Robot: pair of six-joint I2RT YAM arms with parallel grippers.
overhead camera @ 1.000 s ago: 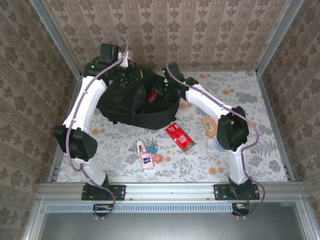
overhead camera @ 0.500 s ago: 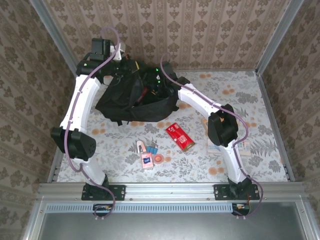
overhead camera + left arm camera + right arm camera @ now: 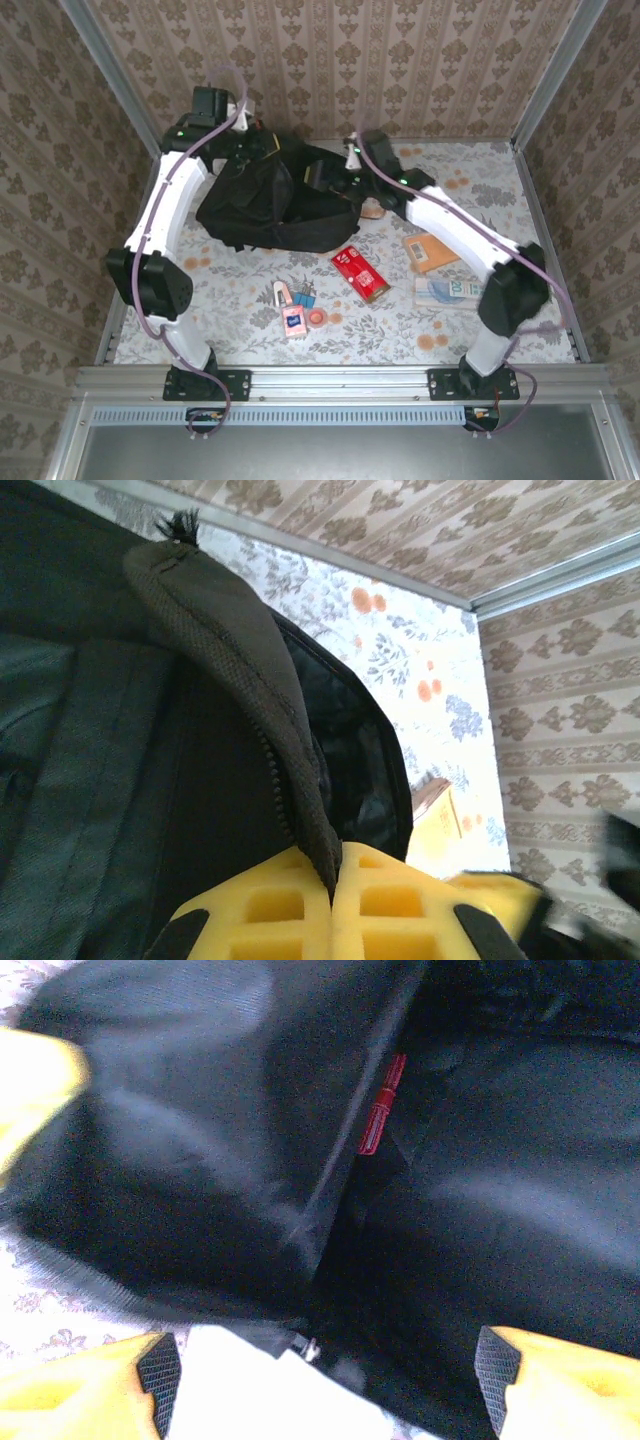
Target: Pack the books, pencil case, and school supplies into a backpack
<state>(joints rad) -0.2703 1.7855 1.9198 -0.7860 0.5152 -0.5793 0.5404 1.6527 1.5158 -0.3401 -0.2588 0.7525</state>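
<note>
The backpack (image 3: pixel 275 205) is big, black and floppy. It sags and folds when nothing holds it up, so the mouth wants to fall shut. The best place to hold it is the thick zip edge (image 3: pixel 250 670), which is firmer than the thin cloth.

The left gripper (image 3: pixel 333 890) is pinched tight on that zip edge, at the far left corner of the backpack. The right gripper (image 3: pixel 325 1380) hangs over the open mouth of the backpack with its jaws wide apart and nothing between them. A red item (image 3: pixel 380 1110) shows inside the backpack; the right gripper has just put it in.

The books (image 3: pixel 432 250) lie flat to the right of the backpack. The school supplies (image 3: pixel 297 308) sit in front of it.

A second ago the right gripper's jaws were shut; now they are open. The right arm's elbow has swung out to the right. The backpack has sunk lower than half a second ago.
</note>
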